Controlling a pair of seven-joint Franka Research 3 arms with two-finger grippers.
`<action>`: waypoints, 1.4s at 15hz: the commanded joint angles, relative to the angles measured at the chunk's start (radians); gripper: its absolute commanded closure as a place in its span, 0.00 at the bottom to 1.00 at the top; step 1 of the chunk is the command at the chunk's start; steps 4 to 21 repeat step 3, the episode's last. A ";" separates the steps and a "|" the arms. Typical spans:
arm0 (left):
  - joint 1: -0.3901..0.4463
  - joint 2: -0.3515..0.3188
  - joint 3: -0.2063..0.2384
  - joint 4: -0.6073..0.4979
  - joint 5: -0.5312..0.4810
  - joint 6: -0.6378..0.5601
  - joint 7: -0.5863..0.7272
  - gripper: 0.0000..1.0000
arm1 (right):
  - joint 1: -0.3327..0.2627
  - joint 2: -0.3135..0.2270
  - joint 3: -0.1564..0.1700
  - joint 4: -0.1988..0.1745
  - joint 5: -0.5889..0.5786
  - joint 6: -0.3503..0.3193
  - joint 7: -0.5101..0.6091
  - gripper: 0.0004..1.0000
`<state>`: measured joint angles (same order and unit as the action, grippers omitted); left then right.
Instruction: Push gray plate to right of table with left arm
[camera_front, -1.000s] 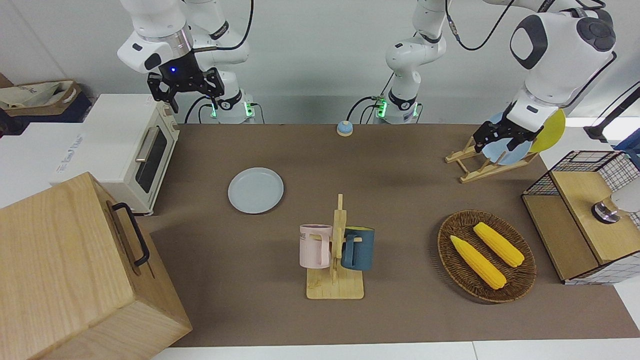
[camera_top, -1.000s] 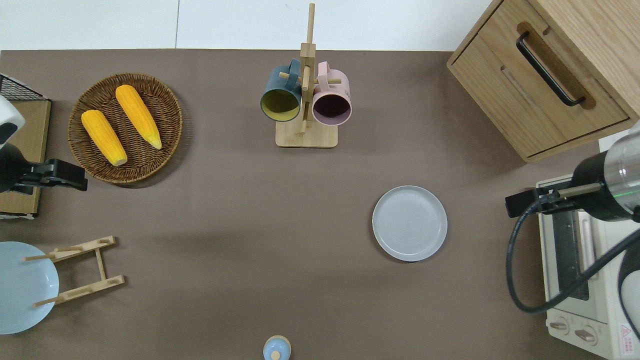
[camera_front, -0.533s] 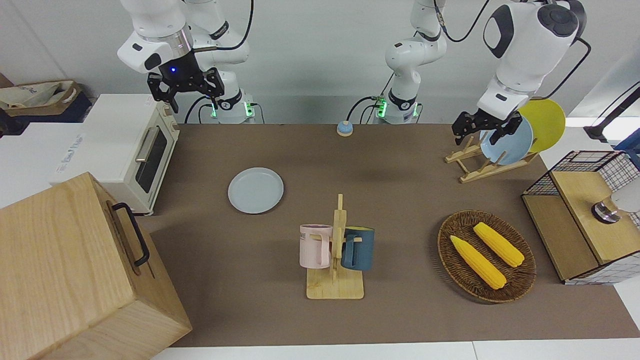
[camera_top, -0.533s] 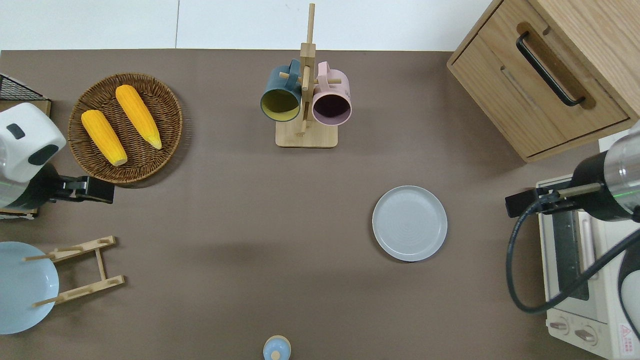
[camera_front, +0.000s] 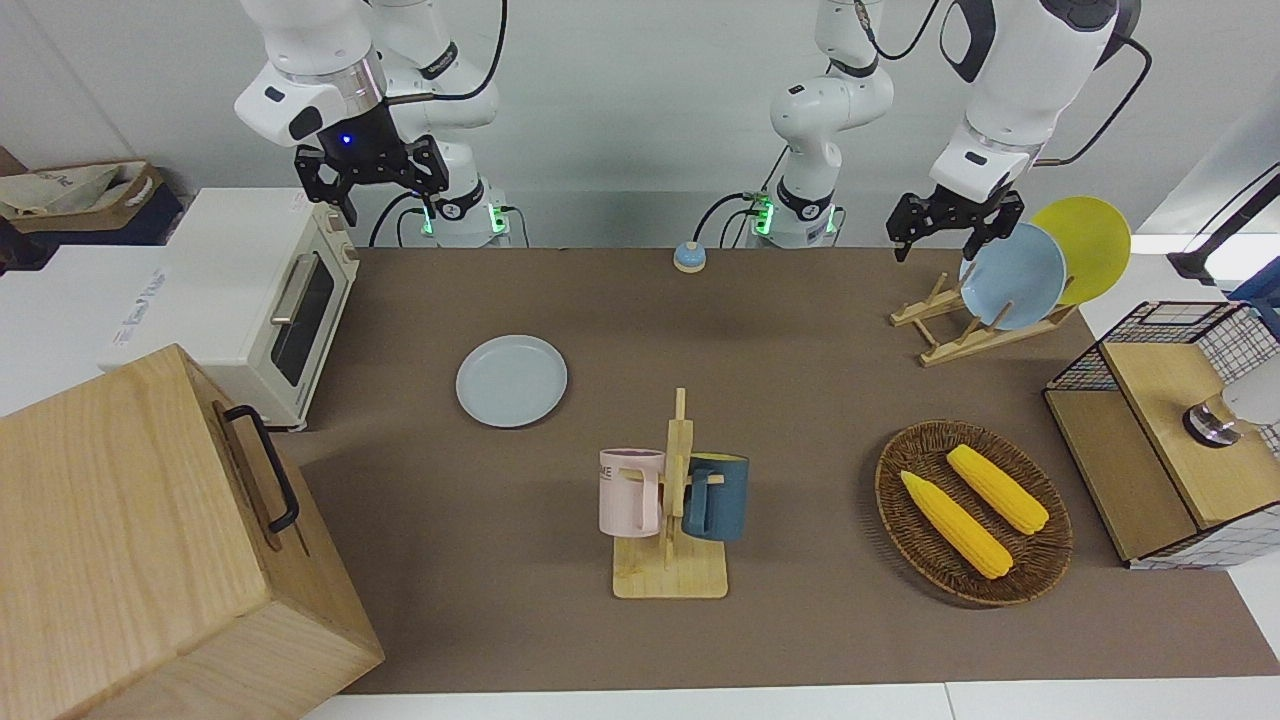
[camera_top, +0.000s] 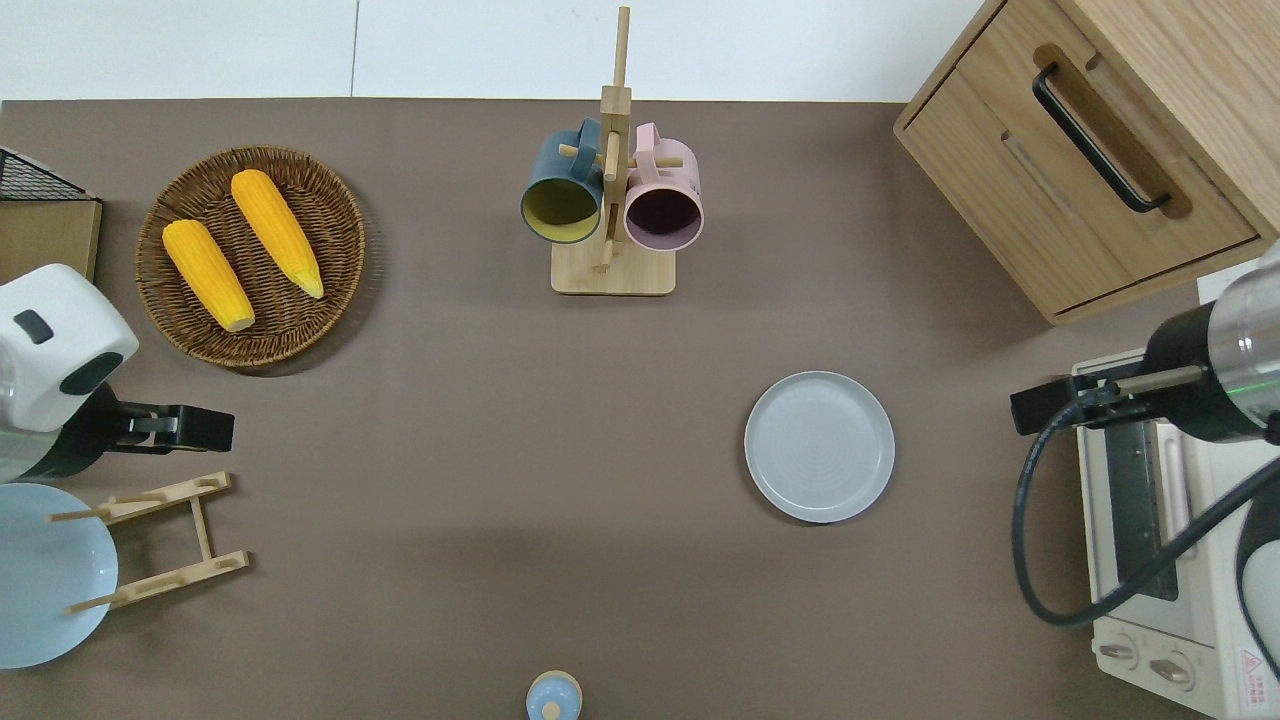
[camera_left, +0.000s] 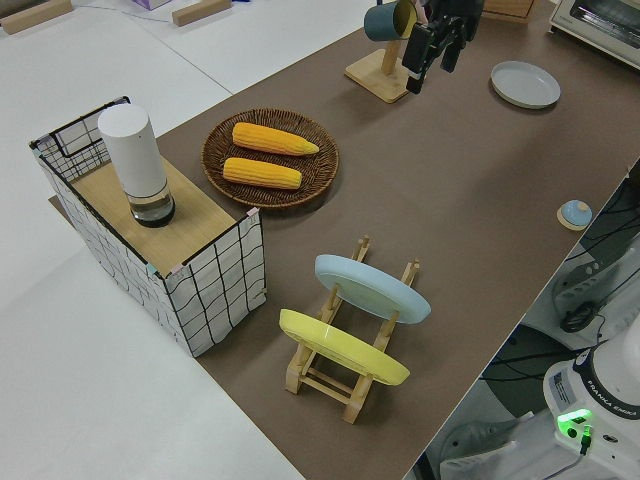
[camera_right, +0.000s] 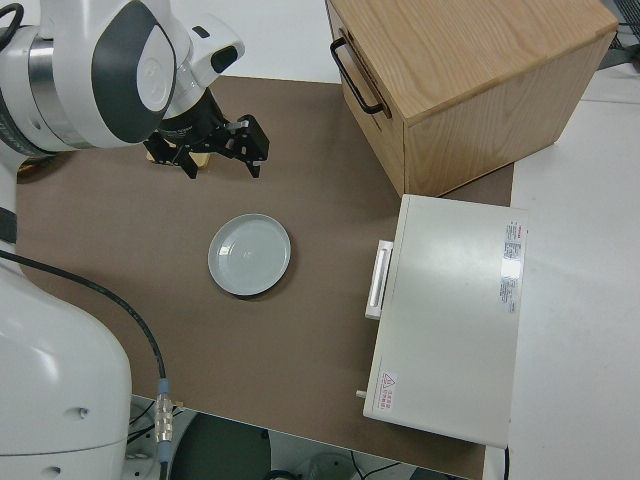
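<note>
On the brown bench, toward the right arm's end, the gray plate lies flat: round, shallow, pale gray with a faint blue tint, a low rim and an empty middle. It sits between the white toaster oven and the wooden mug rack, which stands farther from the robots. The left jaws are spread, gripping nothing and touching nothing, up in the air over bare bench top just by the wooden plate rack. In the overhead view the gray plate lies at about three o'clock from those jaws, well apart, with open bench between them. The right arm is parked.
</note>
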<state>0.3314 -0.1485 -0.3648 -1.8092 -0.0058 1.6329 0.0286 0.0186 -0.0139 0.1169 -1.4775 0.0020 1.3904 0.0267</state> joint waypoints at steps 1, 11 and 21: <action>0.003 -0.025 0.018 -0.035 -0.020 0.019 0.002 0.00 | -0.020 -0.003 0.013 0.008 0.010 -0.014 0.001 0.02; 0.005 -0.026 0.023 -0.035 -0.031 0.019 0.008 0.00 | -0.020 -0.003 0.013 0.008 0.010 -0.014 0.002 0.02; 0.005 -0.026 0.023 -0.035 -0.031 0.019 0.008 0.00 | -0.020 -0.003 0.013 0.008 0.010 -0.014 0.002 0.02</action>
